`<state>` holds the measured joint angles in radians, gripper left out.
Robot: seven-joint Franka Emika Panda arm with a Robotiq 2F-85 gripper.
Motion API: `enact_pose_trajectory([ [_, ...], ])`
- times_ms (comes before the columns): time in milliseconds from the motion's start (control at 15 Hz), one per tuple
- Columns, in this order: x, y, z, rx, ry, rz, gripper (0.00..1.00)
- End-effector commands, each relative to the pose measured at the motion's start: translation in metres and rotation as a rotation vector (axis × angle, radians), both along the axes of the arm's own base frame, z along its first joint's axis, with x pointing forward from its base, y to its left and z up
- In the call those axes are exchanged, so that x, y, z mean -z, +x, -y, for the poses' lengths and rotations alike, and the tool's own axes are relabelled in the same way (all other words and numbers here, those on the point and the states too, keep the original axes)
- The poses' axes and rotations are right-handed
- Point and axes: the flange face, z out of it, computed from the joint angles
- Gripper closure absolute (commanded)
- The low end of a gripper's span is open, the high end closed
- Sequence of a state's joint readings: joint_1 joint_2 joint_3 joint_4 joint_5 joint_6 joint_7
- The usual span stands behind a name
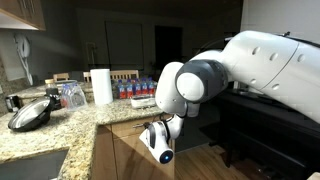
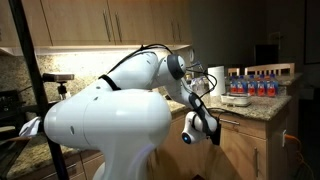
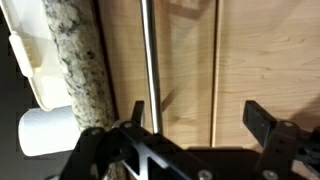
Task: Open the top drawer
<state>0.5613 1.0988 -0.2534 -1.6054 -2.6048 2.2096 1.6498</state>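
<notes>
Tool (image 3: 195,118), jaws apart, before top drawer (image 3: 185,55)

Your gripper (image 3: 195,120) has its jaws spread wide, and the silver bar handle (image 3: 150,60) lines up between them, close beside one finger (image 3: 137,112). Straight ahead, the front of the top drawer (image 3: 185,50) blocks you. Beyond that finger the granite countertop edge (image 3: 75,70) juts out, with a paper towel roll (image 3: 45,130) past it.

the top drawer (image 3: 185,60) front is light wood with faint grain, its bar handle (image 3: 149,50) silver, the countertop (image 3: 72,60) speckled beige-brown, the gripper (image 3: 195,110) black, the arm (image 1: 270,60) and paper roll (image 1: 101,86) white.
</notes>
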Motion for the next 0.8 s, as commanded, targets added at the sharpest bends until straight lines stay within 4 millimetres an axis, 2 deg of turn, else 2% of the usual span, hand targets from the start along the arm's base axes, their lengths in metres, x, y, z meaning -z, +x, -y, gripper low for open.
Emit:
enact_pose_trajectory([
  [0, -0.001, 0.024, 0.001, 0.005, 0.036, 0.02, 0.0],
  [400, 0.002, 0.048, 0.005, 0.018, 0.025, 0.048, 0.0],
  [467, 0.004, 0.049, 0.007, 0.022, 0.023, 0.042, 0.25],
  [533, 0.006, 0.05, 0.008, 0.022, 0.024, 0.038, 0.26],
  [733, 0.009, 0.052, 0.007, 0.025, 0.032, 0.032, 0.47],
])
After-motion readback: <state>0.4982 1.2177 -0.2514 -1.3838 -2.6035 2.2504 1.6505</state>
